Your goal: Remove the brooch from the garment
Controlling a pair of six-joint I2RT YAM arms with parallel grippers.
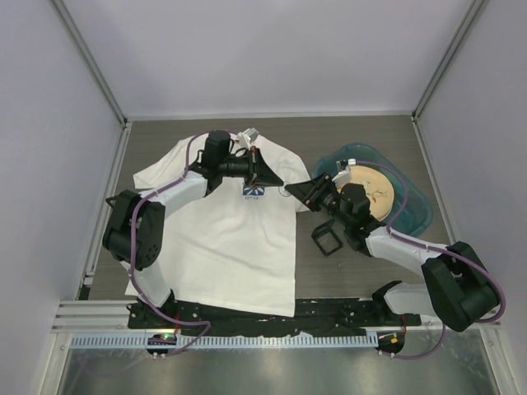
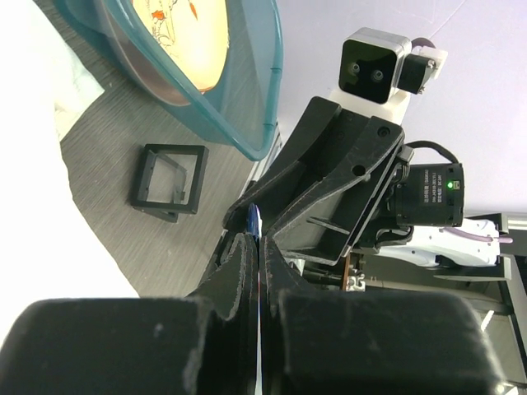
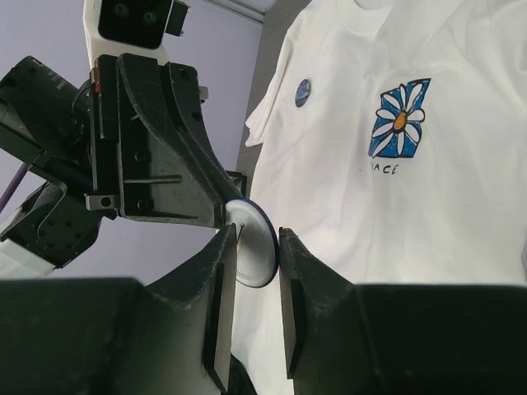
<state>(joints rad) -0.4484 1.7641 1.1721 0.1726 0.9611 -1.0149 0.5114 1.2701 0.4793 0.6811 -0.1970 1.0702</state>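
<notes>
Garment (image 3: 461, 230) print reads "PEACE"; left fingers (image 3: 189, 181) pinch disc (image 3: 254, 247).

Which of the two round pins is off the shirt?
The white-backed disc, pinched by the left gripper; the dark-blue pin sits on the shirt near its sleeve.

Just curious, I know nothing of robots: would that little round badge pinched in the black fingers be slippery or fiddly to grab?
Probably fiddly: the round badge looks thin and rigid, pinched near one edge by the left gripper. Its pale face looks smooth, so the right gripper's fingers might slip. Dropped, it could well roll.
</notes>
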